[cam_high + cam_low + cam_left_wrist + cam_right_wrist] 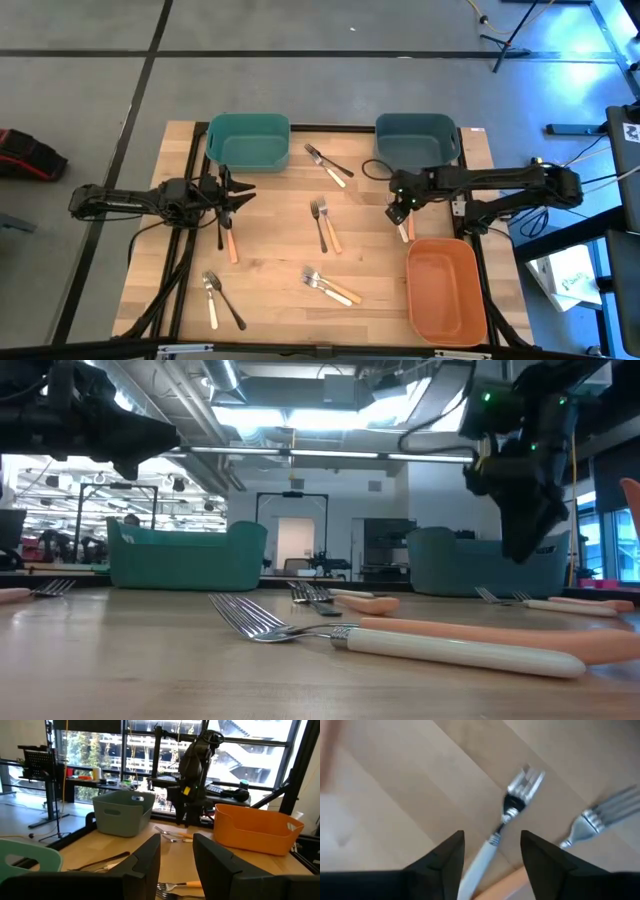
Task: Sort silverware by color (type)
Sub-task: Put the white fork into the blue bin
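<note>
Forks lie flat on the wooden table in pairs, with orange-tan, cream or dark handles. My right gripper (pixel 400 212) hangs open over the pair (pixel 407 231) next to the orange bin. In the right wrist view it (pixel 492 857) points down, and its fingers stand on either side of a cream-handled fork (pixel 492 842) without touching it. An orange-handled fork (pixel 597 816) lies beside that one. My left gripper (pixel 232 196) is open and held level by the teal bin, just beyond a dark and orange pair (pixel 228 238).
A teal bin (pixel 248 140) and a darker teal bin (pixel 417 138) stand at the far edge, and an orange bin (pixel 447 290) sits at the near right. More fork pairs lie at the far middle (pixel 330 164), centre (pixel 323 226), near middle (pixel 326 286) and near left (pixel 221 300).
</note>
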Controlling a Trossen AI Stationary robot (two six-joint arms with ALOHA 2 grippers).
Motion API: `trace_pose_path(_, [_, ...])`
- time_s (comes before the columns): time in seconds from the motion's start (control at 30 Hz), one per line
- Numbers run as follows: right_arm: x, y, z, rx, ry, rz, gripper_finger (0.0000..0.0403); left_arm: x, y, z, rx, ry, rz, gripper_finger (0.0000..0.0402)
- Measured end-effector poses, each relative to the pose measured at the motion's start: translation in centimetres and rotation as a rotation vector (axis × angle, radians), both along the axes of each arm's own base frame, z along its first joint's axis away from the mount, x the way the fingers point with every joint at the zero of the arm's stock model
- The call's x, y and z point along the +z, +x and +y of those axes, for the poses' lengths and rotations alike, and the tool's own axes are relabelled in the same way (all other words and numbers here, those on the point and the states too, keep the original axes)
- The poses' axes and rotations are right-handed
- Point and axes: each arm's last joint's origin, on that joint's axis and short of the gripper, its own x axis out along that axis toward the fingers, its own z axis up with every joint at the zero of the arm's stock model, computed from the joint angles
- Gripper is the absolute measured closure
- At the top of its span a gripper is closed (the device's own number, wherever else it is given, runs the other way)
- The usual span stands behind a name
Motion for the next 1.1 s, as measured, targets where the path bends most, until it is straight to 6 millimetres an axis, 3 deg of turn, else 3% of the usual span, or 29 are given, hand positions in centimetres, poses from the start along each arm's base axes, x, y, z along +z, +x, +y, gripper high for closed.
trace_pose_path(0.17, [-1.6,0.9,-0.1,-0.004,0.020,0.068,0.0213,-0.1,0.0,0.0,0.006,0.000,0.009,0.0292])
trace_pose_path(0.7, [-5.5,2.7,-0.5,0.002,0.014,0.204,0.0268,0.1,0.0,0.0,0.012,0.002,-0.011,0.0292])
trace_pose_path(1.1, [-5.6,2.8,-0.6,0.071,-0.005,0.200,0.0383,0.1,0.0,0.0,0.012,0.002,-0.014,0.0292])
